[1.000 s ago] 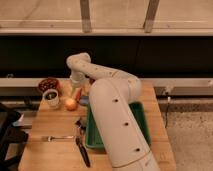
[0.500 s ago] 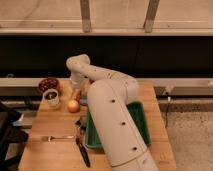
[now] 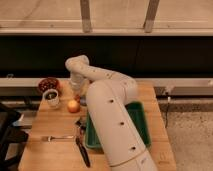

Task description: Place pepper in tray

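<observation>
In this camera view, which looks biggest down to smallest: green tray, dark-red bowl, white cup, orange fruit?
1. green tray, partly hidden by the arm
2. dark-red bowl
3. white cup
4. orange fruit
The tool is by the fruit.

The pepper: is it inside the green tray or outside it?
Outside. The pepper is at the gripper, over the wooden table left of the tray, near the round fruit. Whether it is lifted, cannot tell.

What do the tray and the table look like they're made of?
Tray: likely plastic, uniform green with a raised moulded rim. Table: looks like light wood, tan and matte. The gripper hangs low over the table, by the orange fruit.
</observation>
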### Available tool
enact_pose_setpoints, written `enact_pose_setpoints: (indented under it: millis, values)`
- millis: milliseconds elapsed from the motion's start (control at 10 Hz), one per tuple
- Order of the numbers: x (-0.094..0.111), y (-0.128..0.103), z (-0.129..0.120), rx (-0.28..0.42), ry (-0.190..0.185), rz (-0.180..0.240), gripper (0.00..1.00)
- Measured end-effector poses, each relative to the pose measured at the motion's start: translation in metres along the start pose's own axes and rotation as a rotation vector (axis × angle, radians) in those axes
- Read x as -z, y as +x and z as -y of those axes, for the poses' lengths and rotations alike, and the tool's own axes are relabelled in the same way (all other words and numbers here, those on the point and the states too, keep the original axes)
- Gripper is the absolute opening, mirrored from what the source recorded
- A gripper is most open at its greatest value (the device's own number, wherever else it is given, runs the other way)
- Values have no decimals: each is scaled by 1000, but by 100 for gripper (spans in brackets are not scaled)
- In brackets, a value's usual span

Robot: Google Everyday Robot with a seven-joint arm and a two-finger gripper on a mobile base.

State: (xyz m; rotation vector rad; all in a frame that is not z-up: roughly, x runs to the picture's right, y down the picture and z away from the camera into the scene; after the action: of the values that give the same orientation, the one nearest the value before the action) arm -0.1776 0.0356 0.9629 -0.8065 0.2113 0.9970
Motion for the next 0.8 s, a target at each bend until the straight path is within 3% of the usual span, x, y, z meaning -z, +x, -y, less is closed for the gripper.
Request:
enact_pose_setpoints:
  millis: [300, 800]
  values:
    - [8, -1, 1, -1, 9, 23, 0]
    - [73, -10, -8, 32, 33, 138, 0]
